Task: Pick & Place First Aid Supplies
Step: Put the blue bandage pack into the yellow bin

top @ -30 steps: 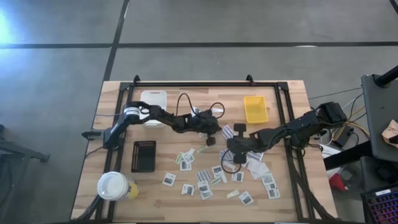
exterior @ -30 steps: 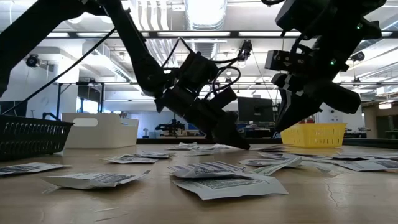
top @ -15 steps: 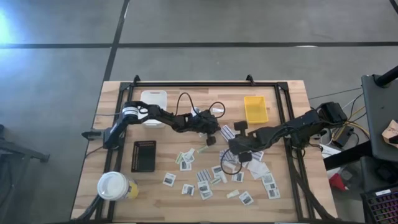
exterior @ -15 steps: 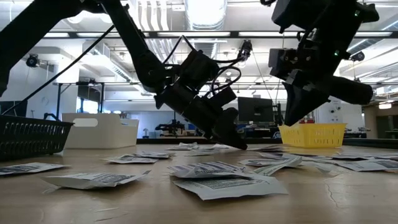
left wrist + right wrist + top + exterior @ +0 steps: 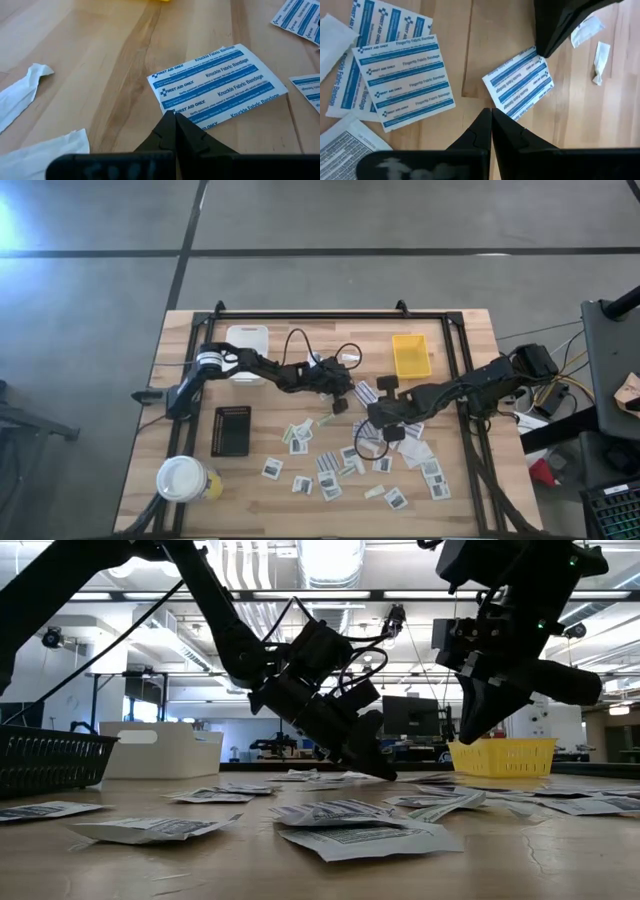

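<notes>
High view: on the bench (image 5: 180, 350), the left gripper (image 5: 339, 406), jaws shut and empty, touches a striped bandage packet (image 5: 217, 84) near the middle. Just right, the right gripper (image 5: 378, 423) hovers shut above scattered packets (image 5: 330, 470).

A wooden table (image 5: 180, 340) carries scattered first-aid packets (image 5: 328, 465), white (image 5: 247, 339), yellow (image 5: 410, 354) and black trays (image 5: 231, 430), and a cup (image 5: 181, 477).

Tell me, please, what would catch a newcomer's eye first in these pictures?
Probably the first aid packets scattered over the front half of the wooden table. Next, the two dark arms meeting mid-table: the left end effector shut, its tip at a blue-striped knuckle bandage packet, and the right end effector shut above it.
</notes>
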{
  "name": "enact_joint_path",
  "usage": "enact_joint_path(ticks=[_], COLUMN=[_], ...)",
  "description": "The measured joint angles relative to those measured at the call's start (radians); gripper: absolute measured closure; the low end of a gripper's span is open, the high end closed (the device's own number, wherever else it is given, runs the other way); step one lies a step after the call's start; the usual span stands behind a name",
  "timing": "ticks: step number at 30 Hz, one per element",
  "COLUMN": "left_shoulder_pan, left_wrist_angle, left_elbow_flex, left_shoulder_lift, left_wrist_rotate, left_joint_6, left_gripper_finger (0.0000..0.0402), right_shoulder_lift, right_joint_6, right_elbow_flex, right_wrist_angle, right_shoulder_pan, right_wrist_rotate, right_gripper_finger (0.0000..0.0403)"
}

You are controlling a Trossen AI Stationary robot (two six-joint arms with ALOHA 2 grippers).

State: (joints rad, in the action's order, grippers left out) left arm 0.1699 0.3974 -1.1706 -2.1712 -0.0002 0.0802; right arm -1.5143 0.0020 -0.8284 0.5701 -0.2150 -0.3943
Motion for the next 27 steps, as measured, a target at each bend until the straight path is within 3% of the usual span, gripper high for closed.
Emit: enact_joint_path(ticks=[7,13,18,21,27], left_shoulder_pan=[-0.002,-0.002,-0.002,-0.002,-0.002], left_wrist_angle=[-0.005,-0.005,-0.004,-0.005,-0.005], left_elbow_flex=[-0.008,-0.008,-0.007,-0.007,-0.007], left_shoulder_lift=[0.000,0.000,0.000,0.000,0.000], left_wrist_rotate=[0.010,0.010,0.010,0.010,0.010], left_joint_6=[0.007,0.007,0.007,0.007,0.007], left_gripper_finger=[0.0401,0.0401,0.0401,0.0401,0.0401], right_shoulder_lift=[0.000,-0.006,-0.054,-0.095,-0.158], right_joint_6=[0.008,-0.196,-0.303,-0.320,-0.318], right_elbow_flex=[0.005,0.041,0.065,0.065,0.064], right_wrist_angle=[0.026,-0.035,-0.137,-0.150,-0.159], right_shoulder_pan=[0.036,0.024,0.013,0.010,0.009], right_wrist_rotate=[0.003,0.005,-0.013,-0.078,-0.110], right_gripper_finger=[0.0333,0.0285,0.0278,0.0282,0.0287])
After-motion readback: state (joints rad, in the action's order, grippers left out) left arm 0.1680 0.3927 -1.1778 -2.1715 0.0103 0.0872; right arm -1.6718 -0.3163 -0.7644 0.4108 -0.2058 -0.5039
